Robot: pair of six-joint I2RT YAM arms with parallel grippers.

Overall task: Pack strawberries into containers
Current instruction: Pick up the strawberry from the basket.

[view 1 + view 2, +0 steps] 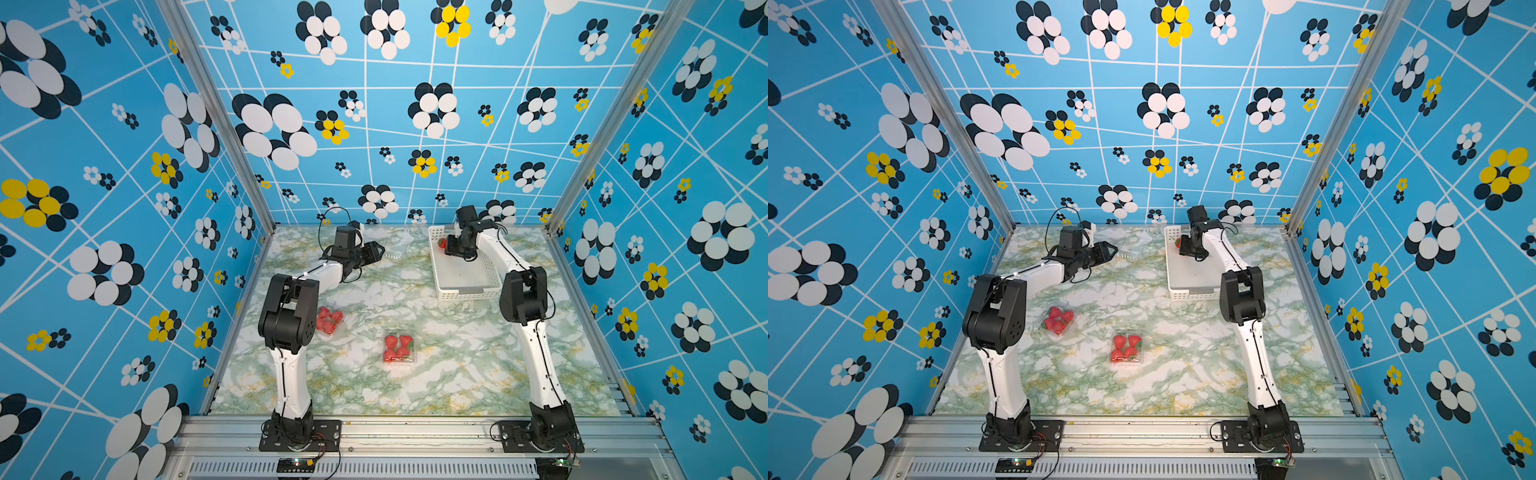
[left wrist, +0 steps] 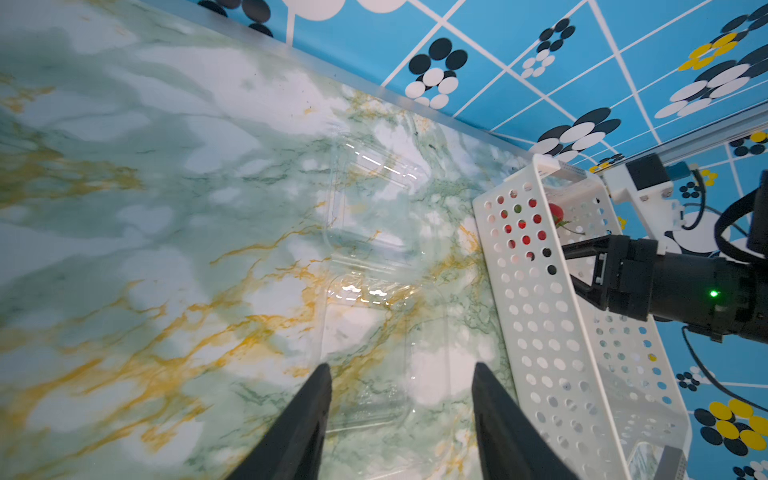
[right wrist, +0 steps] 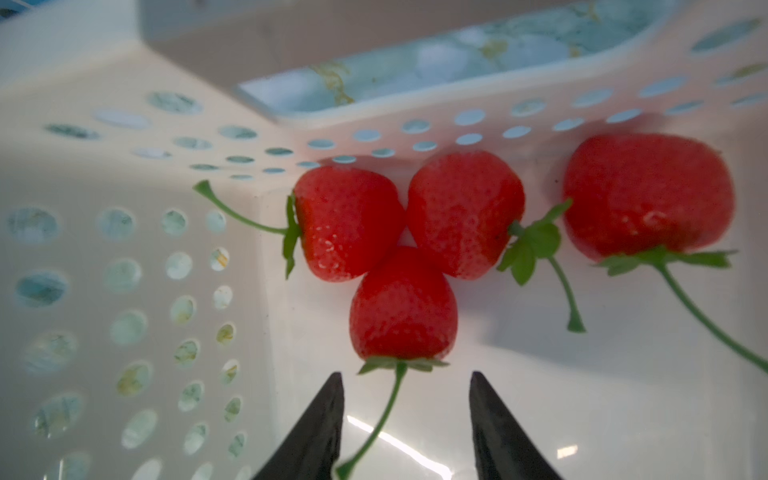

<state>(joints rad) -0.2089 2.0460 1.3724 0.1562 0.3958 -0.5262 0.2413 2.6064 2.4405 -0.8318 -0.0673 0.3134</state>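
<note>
Four strawberries (image 3: 461,216) lie bunched in one corner of the white basket (image 3: 124,291); treat these as the stock left to pack. The right gripper (image 3: 406,378) sits low inside the basket, jaws moderately apart and holding nothing. They straddle the stem of the nearest strawberry (image 3: 403,305), apparently lined up for a pick. The left gripper (image 2: 401,368), also parted and holding nothing, hangs over an empty clear container (image 2: 374,316) with its lid folded back, just beside the basket and probably ready to receive fruit. One filled container (image 1: 400,347) stands mid-surface (image 1: 457,374). A second filled container (image 1: 329,321) stands by the left arm's elbow.
</note>
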